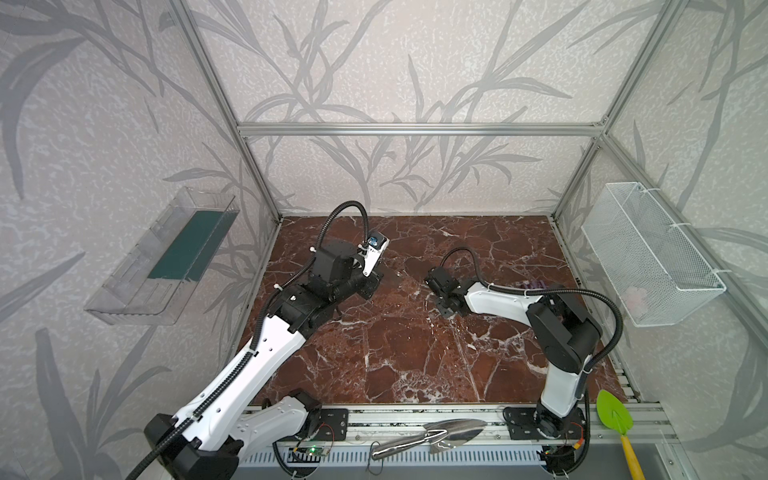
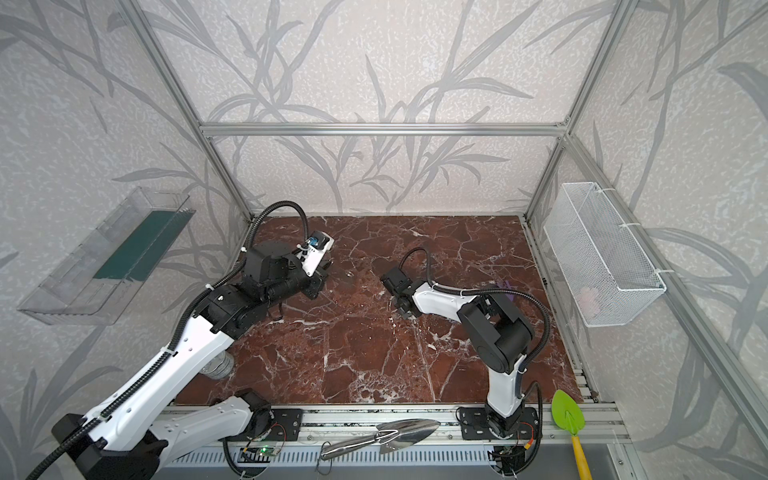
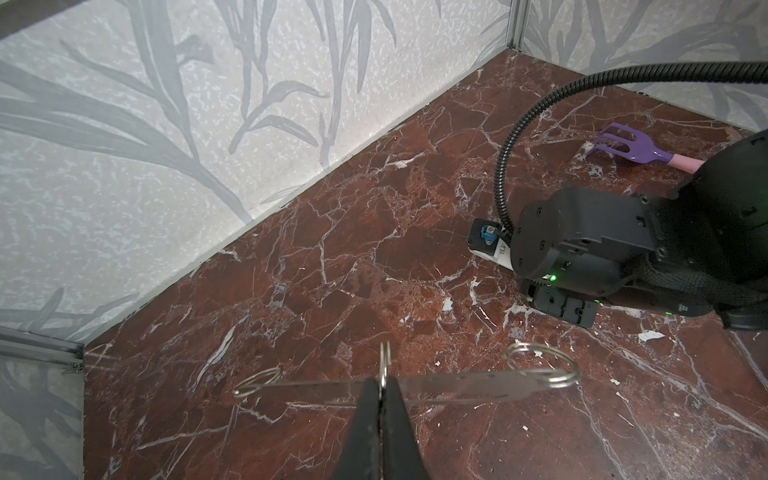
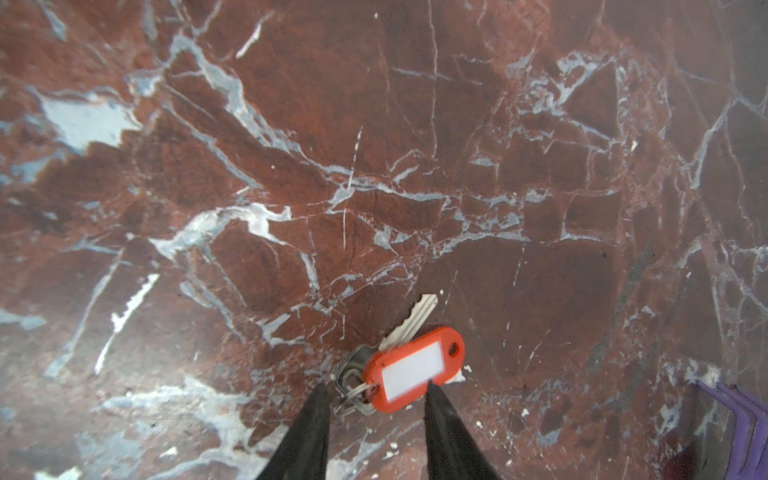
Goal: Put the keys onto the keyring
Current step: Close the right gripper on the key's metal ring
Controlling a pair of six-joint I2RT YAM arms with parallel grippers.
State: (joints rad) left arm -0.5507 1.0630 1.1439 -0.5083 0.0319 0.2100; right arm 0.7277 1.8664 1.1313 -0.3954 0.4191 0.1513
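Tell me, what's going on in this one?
Over the marble table, the left gripper is shut on an upright split ring at the middle of a flat grey strip with rings at both ends. The right gripper straddles a red tag with a silver key and small rings; whether it clamps them is unclear. The two bundles are apart, so nothing is joined yet.

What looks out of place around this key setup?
Garden tools look odd here: a steel trowel lies across the front rail, a green spade sits at its right end, and a purple hand rake lies on the marble tabletop.
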